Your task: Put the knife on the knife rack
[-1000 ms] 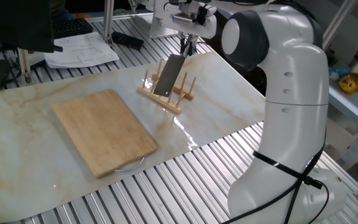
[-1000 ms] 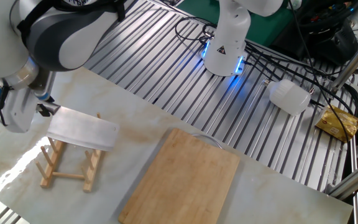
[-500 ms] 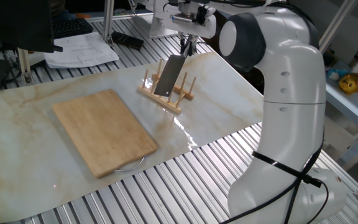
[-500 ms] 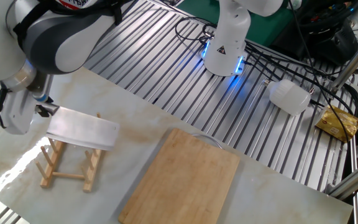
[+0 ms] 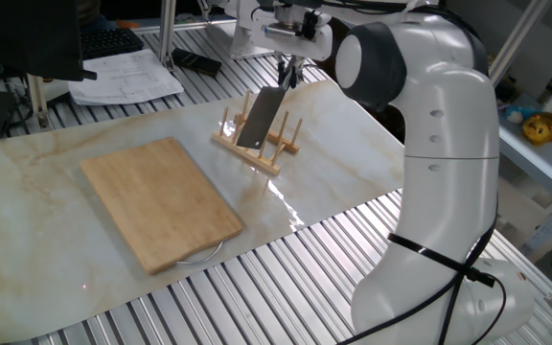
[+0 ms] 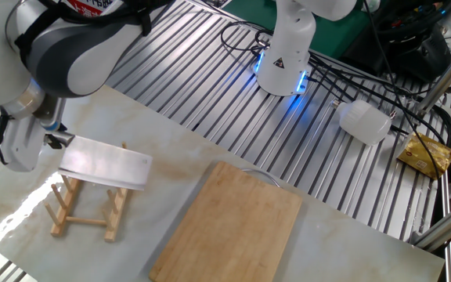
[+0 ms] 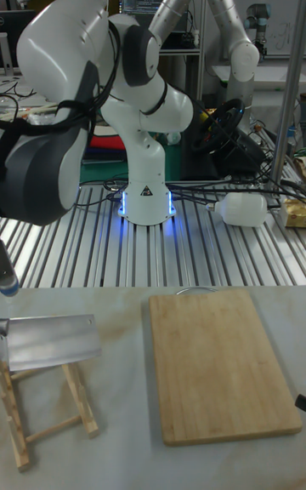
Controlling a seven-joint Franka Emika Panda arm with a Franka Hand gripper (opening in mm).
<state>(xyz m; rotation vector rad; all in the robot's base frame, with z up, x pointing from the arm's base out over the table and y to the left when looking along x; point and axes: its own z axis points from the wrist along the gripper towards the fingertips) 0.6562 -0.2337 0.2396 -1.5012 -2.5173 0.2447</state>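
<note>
The knife [image 5: 262, 117] has a broad grey blade that hangs tilted over the knife rack [image 5: 257, 147], its lower edge among the upright pegs. My gripper [image 5: 287, 69] is shut on the handle at the blade's upper end. From the other side the blade [image 6: 104, 166] lies level across the peg tops of the light-wood rack [image 6: 84, 210], with the gripper [image 6: 53, 139] at its left end. In the tall view the blade [image 7: 51, 343] covers the rack's [image 7: 47, 418] upper pegs. The gripper is almost wholly cut off there at the left edge.
A large bamboo cutting board [image 5: 161, 201] lies on the marble sheet beside the rack. Behind the sheet are papers [image 5: 127, 77] and a keyboard. A large white light bulb, a yellow packet [image 6: 425, 154] and a second robot's base [image 6: 284, 59] stand on the slatted table.
The arm's upper joints have shifted slightly to the left. The knife stays in the same place over the rack, still held.
</note>
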